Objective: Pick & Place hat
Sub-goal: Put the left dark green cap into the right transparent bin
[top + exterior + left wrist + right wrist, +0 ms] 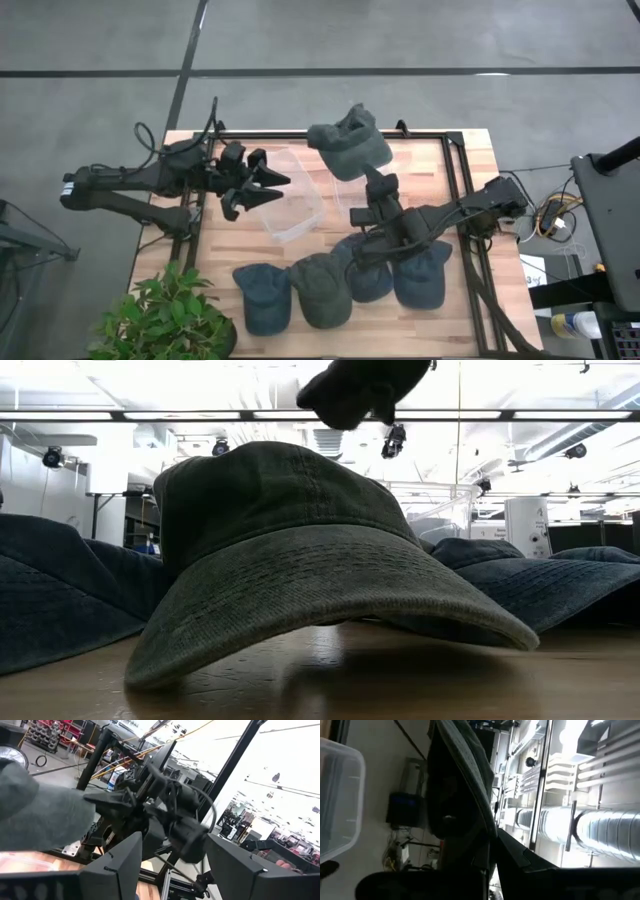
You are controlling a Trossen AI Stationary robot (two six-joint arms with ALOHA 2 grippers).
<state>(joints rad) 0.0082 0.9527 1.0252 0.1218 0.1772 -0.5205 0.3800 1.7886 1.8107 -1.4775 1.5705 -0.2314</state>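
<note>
Overhead, the right gripper [362, 168] pinches an unlabelled green hat [349, 143]; left gripper [262, 186] spread.

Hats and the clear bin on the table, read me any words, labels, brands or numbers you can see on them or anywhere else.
No readable text in any view.
Lifted grey-green hat: no logo or label visible.
Hats on the table, such as the green one: plain, no print visible.
Clear bin: no label visible.
Equipment at the table's right edge: any markings are too small to read.
</note>
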